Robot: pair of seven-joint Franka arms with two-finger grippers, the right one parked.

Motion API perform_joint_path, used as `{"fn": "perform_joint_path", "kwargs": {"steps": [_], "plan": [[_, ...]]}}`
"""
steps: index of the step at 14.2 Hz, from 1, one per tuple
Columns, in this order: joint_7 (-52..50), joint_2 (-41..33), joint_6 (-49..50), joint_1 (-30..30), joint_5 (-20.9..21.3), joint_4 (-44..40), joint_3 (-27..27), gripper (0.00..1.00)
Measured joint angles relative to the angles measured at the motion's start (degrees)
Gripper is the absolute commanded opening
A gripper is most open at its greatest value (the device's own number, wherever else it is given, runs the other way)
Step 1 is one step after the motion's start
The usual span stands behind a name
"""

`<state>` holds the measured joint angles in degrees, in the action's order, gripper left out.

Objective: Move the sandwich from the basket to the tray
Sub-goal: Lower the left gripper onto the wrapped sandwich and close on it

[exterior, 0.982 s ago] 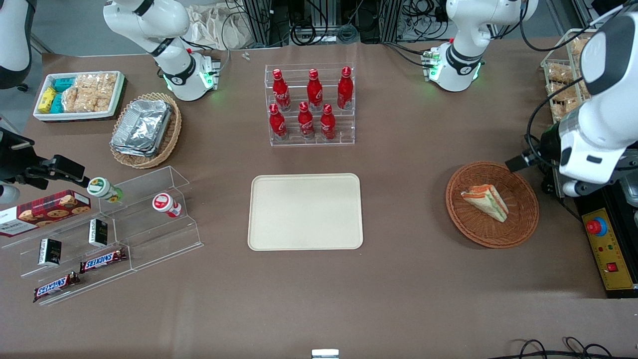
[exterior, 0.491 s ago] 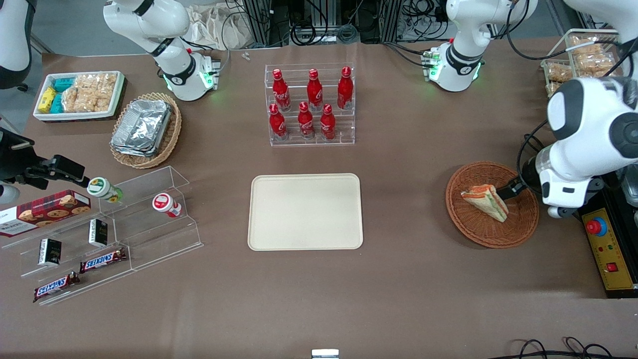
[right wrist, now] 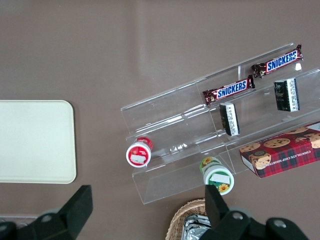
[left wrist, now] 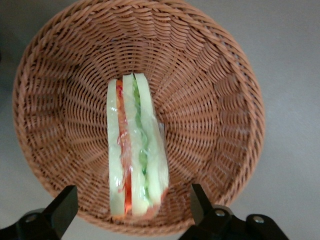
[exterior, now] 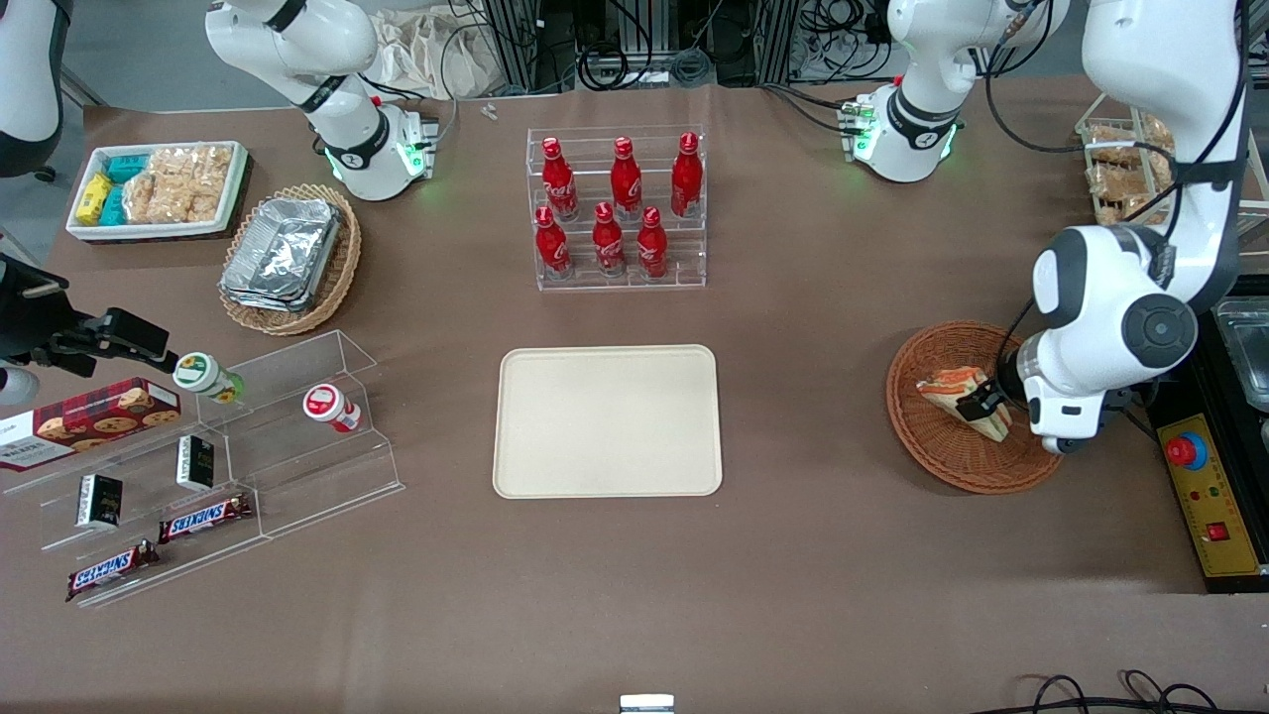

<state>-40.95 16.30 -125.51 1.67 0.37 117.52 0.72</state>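
Hovering over the basket (left wrist: 220, 95), the hand (left wrist: 134, 205) gapes wide astride the untouched sandwich (left wrist: 136, 150).

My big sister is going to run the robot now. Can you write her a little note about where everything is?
Gripper: open, low over the basket, one finger on each side of the sandwich, not gripping it.
Sandwich: on edge in the basket, not lifted yet.
Tray: nothing on it, mid-table, toward the parked arm's end from the basket.
Done: coming over the basket.
Left: lower to the sandwich, close, lift, carry to the tray, let go.
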Motion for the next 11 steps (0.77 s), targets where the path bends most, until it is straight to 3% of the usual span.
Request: {"fn": "perform_joint_path", "kwargs": {"steps": [2, 3, 6, 7, 11], "plan": [[0.0, 1.6, -3.0, -0.5, 0.0, 1.3, 0.1, 1.00], [0.0, 2.5, -4.6, -0.7, 0.0, 1.8, 0.1, 0.95], [0.0, 4.3, -7.6, -0.7, 0.0, 2.8, 0.1, 0.21], [0.0, 4.4, -7.7, -0.7, 0.0, 2.8, 0.1, 0.02], [0.0, 3.9, -7.7, -0.7, 0.0, 2.7, 0.1, 0.00]]}}
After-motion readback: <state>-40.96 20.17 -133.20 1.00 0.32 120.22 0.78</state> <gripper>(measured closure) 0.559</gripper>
